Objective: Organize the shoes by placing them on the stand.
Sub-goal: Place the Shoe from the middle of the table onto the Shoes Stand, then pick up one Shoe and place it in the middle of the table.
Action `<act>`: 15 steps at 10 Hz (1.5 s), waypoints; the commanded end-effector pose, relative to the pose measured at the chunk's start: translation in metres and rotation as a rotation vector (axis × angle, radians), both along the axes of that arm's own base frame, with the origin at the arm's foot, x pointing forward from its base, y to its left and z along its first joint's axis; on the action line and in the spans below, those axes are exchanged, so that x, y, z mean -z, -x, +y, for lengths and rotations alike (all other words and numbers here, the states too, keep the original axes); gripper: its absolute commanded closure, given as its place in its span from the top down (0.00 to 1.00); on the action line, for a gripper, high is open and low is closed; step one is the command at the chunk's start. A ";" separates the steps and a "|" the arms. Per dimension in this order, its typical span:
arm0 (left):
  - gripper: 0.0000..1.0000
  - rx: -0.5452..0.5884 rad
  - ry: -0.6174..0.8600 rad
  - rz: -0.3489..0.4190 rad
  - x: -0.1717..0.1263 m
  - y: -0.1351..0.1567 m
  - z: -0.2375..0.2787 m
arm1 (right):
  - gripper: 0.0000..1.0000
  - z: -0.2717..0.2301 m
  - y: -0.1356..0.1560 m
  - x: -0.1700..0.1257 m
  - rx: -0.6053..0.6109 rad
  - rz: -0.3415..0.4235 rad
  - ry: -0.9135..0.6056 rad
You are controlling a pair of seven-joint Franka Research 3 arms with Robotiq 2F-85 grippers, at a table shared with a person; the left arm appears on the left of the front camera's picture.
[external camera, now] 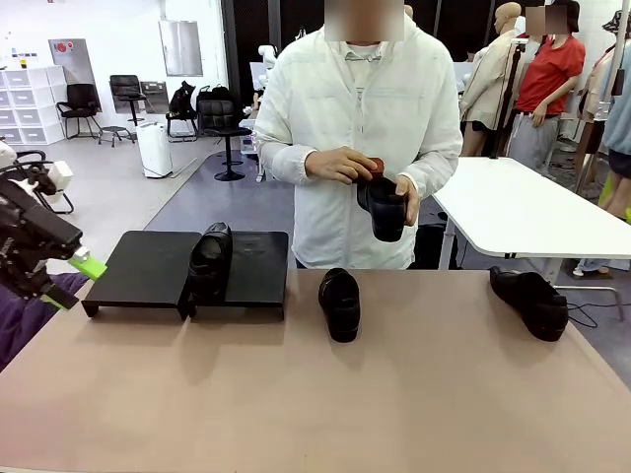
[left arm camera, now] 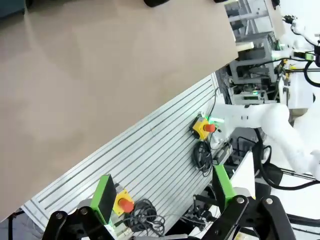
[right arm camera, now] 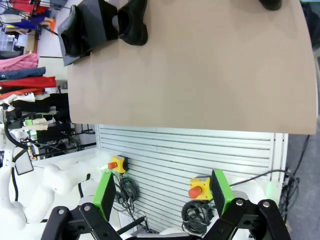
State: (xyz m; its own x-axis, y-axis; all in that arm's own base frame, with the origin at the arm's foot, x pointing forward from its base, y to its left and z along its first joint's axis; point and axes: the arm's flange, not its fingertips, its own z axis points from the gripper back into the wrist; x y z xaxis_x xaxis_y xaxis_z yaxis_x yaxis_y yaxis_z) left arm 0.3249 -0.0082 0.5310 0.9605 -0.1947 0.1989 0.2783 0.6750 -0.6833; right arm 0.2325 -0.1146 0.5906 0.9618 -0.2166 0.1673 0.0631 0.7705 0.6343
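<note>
Currently | left pincer [external camera: 71, 282] and right pincer [right arm camera: 162, 192] spread, empty | nearest loose shoe [external camera: 340, 304] on desk [external camera: 296, 414], well right of left pincer | pinch its sides, land level on stand [external camera: 148, 261]

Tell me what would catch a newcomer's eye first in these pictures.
The person at the table's far side stands out first, holding a black shoe in both hands. A second shoe sits on the black stand at the left. Two more rest on the tabletop, a middle shoe and a right shoe.
</note>
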 end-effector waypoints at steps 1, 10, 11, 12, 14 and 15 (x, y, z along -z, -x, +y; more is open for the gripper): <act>1.00 0.013 0.017 -0.011 -0.004 -0.001 0.011 | 1.00 -0.004 0.001 -0.002 -0.022 -0.009 0.008; 1.00 0.013 0.017 -0.011 -0.004 -0.001 0.011 | 1.00 0.014 -0.007 -0.006 0.044 -0.007 0.145; 1.00 0.013 0.017 -0.011 -0.004 -0.001 0.011 | 1.00 0.037 -0.068 -0.006 -0.053 0.061 0.326; 1.00 0.013 0.017 -0.011 -0.004 -0.001 0.011 | 1.00 0.047 -0.121 -0.004 -0.102 0.132 0.419; 1.00 0.013 0.017 -0.011 -0.004 -0.001 0.011 | 1.00 0.052 -0.211 0.024 -0.052 0.218 0.549; 1.00 0.013 0.017 -0.011 -0.004 -0.001 0.011 | 1.00 0.052 -0.244 0.050 -0.025 0.202 0.563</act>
State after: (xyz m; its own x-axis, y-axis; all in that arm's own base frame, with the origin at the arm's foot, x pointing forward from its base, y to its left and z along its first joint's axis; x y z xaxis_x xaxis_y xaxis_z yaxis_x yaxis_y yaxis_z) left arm 0.3252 0.0017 0.5332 0.9610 -0.1935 0.1973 0.2764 0.6780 -0.6811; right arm 0.4457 -0.0420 0.5369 0.9938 -0.0750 0.0821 0.0631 0.9883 0.1390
